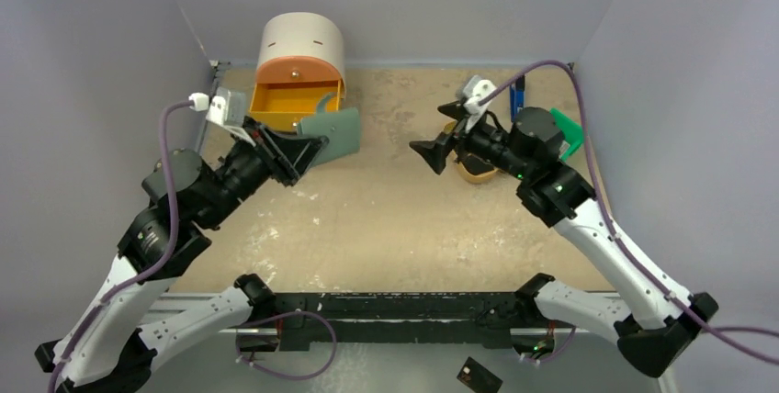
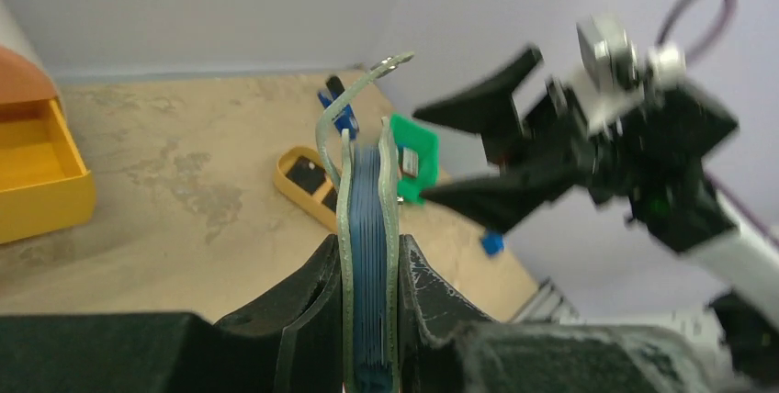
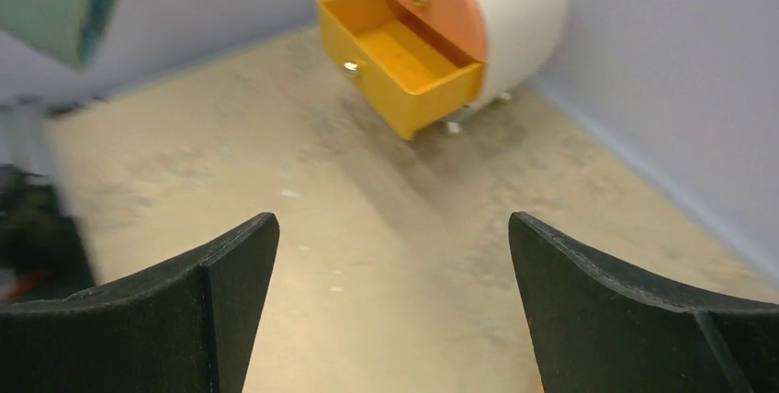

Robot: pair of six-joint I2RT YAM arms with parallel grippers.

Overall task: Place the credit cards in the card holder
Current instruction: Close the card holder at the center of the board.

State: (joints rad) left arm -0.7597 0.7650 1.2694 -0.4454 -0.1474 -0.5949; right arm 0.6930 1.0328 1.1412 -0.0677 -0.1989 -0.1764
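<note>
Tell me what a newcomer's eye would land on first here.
The left gripper clamps the grey-green card holder edge-on, raised over the back left of the table, next to the white-and-orange drawer unit with its yellow drawer pulled out. Opposite it, the right gripper hangs wide open and empty. One black card lies off the table, past the near rail.

- You find the drawer unit (image 1: 301, 44) at the far left corner of the table (image 1: 395, 228), its drawer (image 1: 292, 106) open toward you.
- The card holder (image 1: 338, 134) sits in the left gripper (image 1: 310, 150), just right of the drawer.
- The right gripper (image 1: 437, 129) faces it, well apart.
- The tray (image 1: 476, 175) lies under the right arm (image 1: 588, 218); the bin (image 1: 571, 131) is right of it.
- One card (image 1: 479, 376) lies beyond the table's near edge.
</note>
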